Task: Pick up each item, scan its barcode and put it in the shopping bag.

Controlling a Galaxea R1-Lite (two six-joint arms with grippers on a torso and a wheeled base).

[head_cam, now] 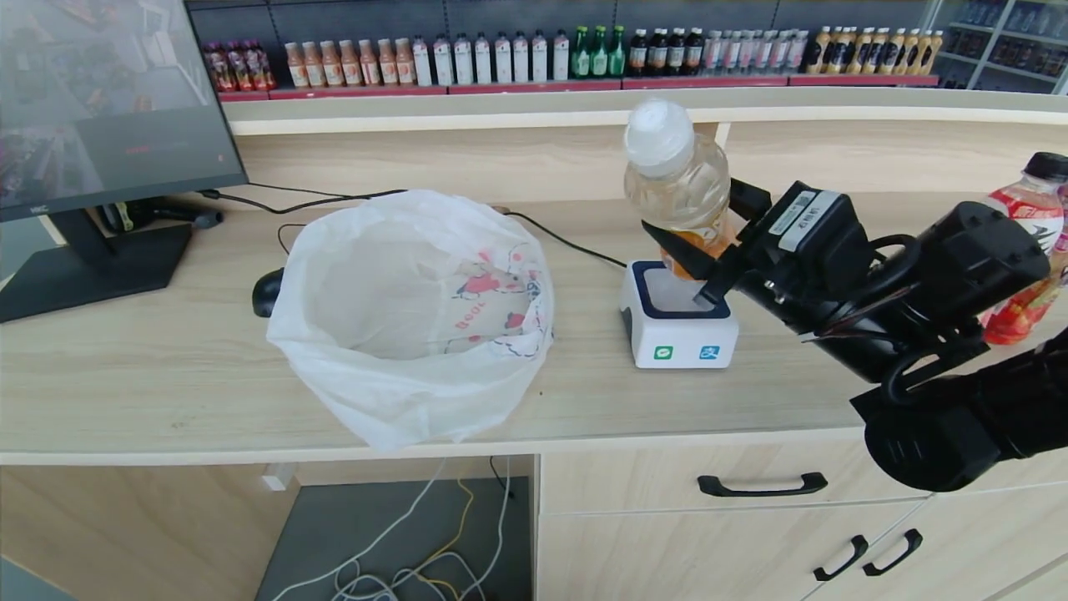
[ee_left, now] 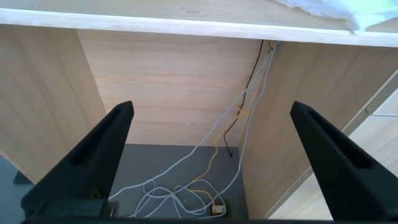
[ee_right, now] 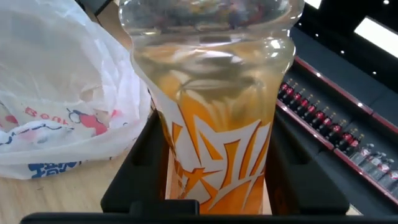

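The bottle (head_cam: 676, 179) hangs tilted just over the scanner (head_cam: 677, 321), with the right gripper (head_cam: 692, 246) clamped on its orange label. The right wrist view adds fingers (ee_right: 140, 162) pressing both sides. The bag (head_cam: 413, 313) gapes at the scanner's nine o'clock, and a second bottle (head_cam: 1030, 242) stands at three. The left gripper (ee_left: 211, 165) sits in front of the counter (head_cam: 167, 392), fingers spread wide, cables (ee_left: 186, 193) beyond.

My right end effector (head_cam: 672, 260) hides the lower label of the bottle (head_cam: 676, 179) above the scanner (head_cam: 677, 334). Left of the scanner, the shopping bag (head_cam: 409, 317) half covers a mouse (head_cam: 267, 292). Right of it, the edge crops a red-labelled bottle (head_cam: 1030, 217).
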